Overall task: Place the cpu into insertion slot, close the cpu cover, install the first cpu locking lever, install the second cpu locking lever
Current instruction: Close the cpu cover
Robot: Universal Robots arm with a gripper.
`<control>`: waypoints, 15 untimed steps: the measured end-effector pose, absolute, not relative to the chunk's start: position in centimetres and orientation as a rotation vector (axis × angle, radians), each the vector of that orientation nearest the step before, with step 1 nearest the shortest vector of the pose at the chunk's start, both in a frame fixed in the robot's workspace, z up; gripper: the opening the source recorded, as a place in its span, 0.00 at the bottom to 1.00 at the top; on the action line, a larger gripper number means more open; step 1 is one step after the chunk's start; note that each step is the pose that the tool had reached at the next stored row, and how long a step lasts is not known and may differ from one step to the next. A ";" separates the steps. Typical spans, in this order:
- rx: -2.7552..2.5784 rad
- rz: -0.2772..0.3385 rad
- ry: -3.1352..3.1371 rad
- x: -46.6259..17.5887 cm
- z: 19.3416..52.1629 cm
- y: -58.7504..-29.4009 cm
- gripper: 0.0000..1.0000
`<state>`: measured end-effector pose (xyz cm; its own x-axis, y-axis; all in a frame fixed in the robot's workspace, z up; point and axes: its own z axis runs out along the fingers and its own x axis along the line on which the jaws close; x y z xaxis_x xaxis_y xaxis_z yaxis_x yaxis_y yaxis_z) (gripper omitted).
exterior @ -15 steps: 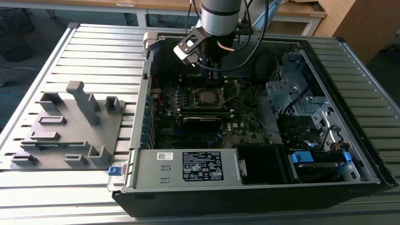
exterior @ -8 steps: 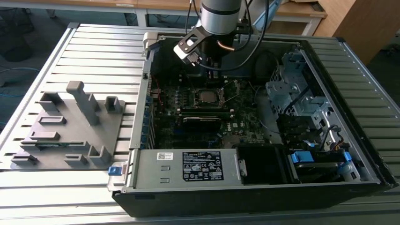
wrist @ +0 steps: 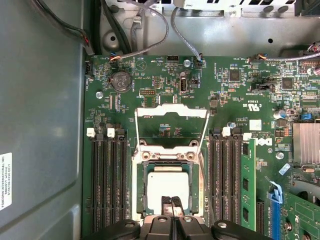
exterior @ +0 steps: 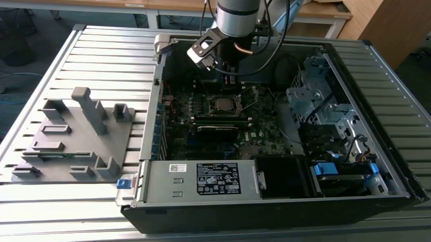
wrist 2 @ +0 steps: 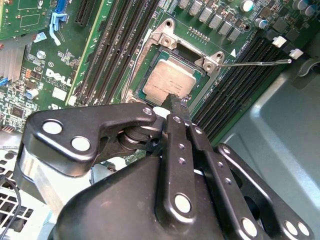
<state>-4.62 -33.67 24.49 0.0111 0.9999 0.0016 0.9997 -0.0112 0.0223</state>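
- The gripper (exterior: 227, 79) hung inside the open case (exterior: 397, 151), and the cpu (exterior: 222, 104) lay at about 6 o'clock from it in the exterior view, close by.
- In both wrist views the gripper (wrist 2: 172, 102) (wrist: 172, 202) had its two fingers pressed together with nothing between them. Its tip stood over the cpu's (wrist 2: 167, 82) (wrist: 167, 184) nearest edge. Whether it touched the metal face could not be judged.
- The cpu sat flat and square in the slot (wrist: 146, 187), so the first step looked done.
- The cover (wrist: 172, 108) lay thrown open just beyond the slot, on the side away from the gripper. Bare board showed through its cut-out.
- Being square, the cpu offered no long axis. The memory slots (wrist: 107, 180) ran along both of its flanks, parallel to the line from gripper to cover.
- One lever (wrist 2: 260, 63) stuck out free, unlatched, across the memory slots in the second wrist view.
- Writing: the board (wrist: 250, 85) carried white print and a maker's mark, a large black label (exterior: 217, 179) sat on the metal box at 6 o'clock in the case, and a white sticker (wrist: 5, 180) clung to the case wall. None of it is quoted here.
- A grey fixture (exterior: 74, 136) stood on the slatted worktop (exterior: 108, 55) at 9 o'clock of the case, well apart from the gripper.
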 end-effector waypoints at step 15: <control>2.223 0.026 2.199 -4.6 25.2 -33.7 0.10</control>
<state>-4.62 -33.67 25.17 0.0111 0.9999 0.0017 0.9997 -0.0111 0.0223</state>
